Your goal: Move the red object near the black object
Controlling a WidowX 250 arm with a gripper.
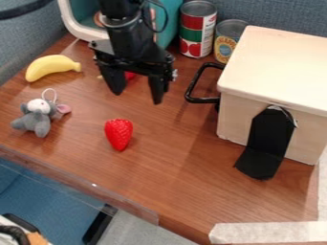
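"What did the brown wooden tabletop (pixel 179 162) carry?"

"Largest was a pale box (pixel 275 62) with a lid, over on the view's right."

"And the black gripper (pixel 137 97)?"

"It hung above the wood behind the berry, fingers spread, grasping nothing."

"Which was the black object?"

"Most likely the flat, bent black piece (pixel 269 136) standing against the box's front, though a black handle (pixel 193 87) stuck out from its side."

"Then the red object?"

"I took it for the glossy red toy strawberry (pixel 119 134), which lay by itself near the middle of the tabletop. A smaller red thing (pixel 129 75) sat partly hidden behind the gripper, so I couldn't be certain."

"How far along was the job?"

"Not done, I'd say. Strawberry and black piece were well apart; the grasp, the carry across and the release all remained."
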